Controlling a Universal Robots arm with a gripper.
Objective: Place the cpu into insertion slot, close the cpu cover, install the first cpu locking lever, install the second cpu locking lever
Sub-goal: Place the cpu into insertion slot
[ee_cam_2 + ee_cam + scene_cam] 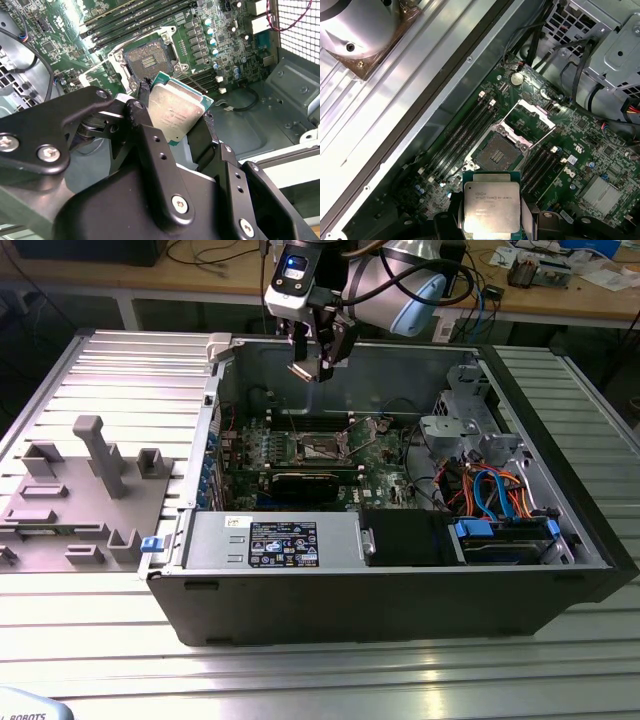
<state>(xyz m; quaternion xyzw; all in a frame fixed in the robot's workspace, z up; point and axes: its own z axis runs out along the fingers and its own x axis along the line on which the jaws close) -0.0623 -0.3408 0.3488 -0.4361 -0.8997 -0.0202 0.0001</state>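
My gripper (312, 362) hangs above the open computer case, near its back wall, shut on the cpu (303, 371). In both wrist views the cpu (175, 112) (492, 205) is a silvery square chip on a green base, pinched by its edges between the black fingers (142, 92). It is held well above the insertion slot (496, 155) (148, 62) (320, 447), whose dark contact field lies bare. The cpu cover (530, 114) stands flipped open beside the slot. A thin wire locking lever (544, 137) is swung away from the slot.
Memory slots (465, 132) lie along both sides of the slot. A grey drive cage (455, 415) and coloured cables (490, 490) fill the case toward the exterior view's right. The power supply (270, 540) sits at the front. A grey fixture tray (80, 490) stands outside the case.
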